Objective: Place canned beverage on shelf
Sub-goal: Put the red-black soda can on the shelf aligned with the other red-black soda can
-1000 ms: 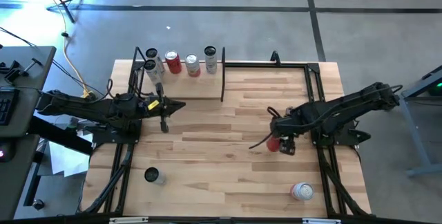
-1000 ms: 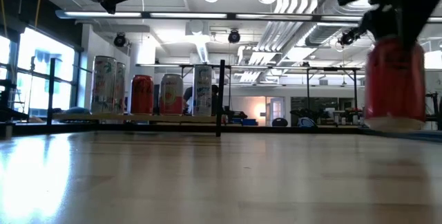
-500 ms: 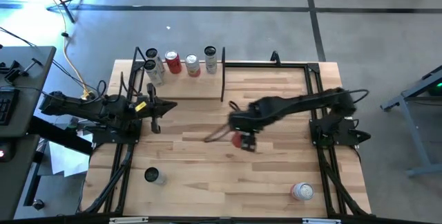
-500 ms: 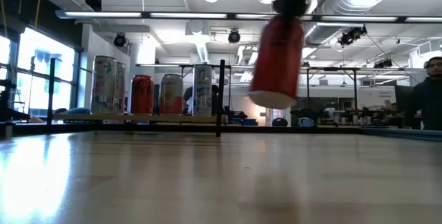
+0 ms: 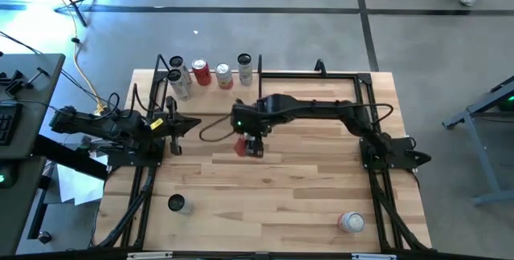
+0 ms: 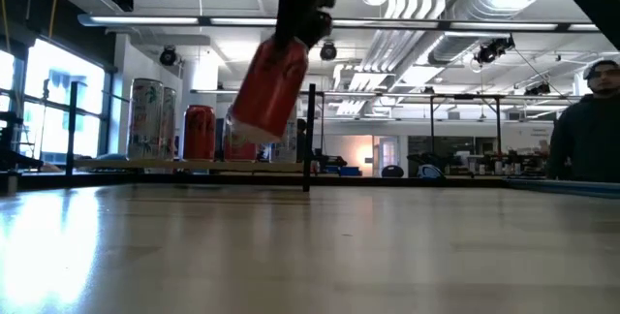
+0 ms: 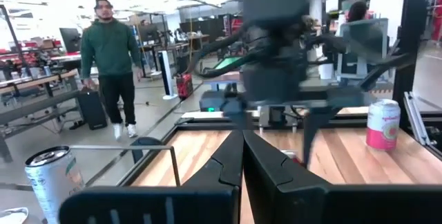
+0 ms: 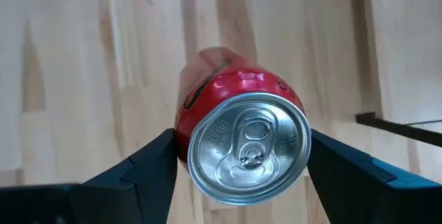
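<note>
Red can (image 5: 243,144) gripped tilted by right end effector (image 5: 250,145); left end effector (image 5: 174,132) closed.

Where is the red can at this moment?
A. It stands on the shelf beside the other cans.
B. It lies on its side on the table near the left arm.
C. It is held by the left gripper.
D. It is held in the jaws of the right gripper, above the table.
D: the right gripper has its jaws closed on the red can, which hangs tilted above the table, short of the shelf.
</note>
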Tool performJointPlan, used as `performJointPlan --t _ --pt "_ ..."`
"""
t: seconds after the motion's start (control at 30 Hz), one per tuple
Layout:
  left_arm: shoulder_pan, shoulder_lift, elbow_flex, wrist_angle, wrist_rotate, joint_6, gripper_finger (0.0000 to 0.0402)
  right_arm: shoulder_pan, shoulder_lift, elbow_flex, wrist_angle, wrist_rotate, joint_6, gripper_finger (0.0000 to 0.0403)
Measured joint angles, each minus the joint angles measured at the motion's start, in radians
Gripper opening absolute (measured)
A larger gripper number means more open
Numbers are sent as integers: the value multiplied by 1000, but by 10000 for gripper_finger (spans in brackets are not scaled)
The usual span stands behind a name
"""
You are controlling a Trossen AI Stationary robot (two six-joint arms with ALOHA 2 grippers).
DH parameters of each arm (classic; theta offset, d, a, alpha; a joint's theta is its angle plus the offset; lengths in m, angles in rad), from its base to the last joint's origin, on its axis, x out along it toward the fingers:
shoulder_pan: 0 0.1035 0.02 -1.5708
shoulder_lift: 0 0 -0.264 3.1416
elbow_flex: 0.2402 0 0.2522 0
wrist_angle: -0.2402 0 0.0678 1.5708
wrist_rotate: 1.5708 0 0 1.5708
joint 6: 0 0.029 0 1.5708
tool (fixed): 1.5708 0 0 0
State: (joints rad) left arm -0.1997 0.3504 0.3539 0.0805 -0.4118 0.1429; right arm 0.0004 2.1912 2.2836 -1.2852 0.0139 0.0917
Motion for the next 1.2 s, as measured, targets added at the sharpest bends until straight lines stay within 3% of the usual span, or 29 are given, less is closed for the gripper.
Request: performJointPlan --t 0.3,0.93,1.2 --pt "0 0 0 -9 0 3 0 -74 13 -22 103 44 -22 267" --pt "1 15 0 -8 2 -7 0 -55 125 -24 98 38 -74 268" --pt "1 16 0 -9 2 -8 0 -16 134 -20 150 125 -127 337"
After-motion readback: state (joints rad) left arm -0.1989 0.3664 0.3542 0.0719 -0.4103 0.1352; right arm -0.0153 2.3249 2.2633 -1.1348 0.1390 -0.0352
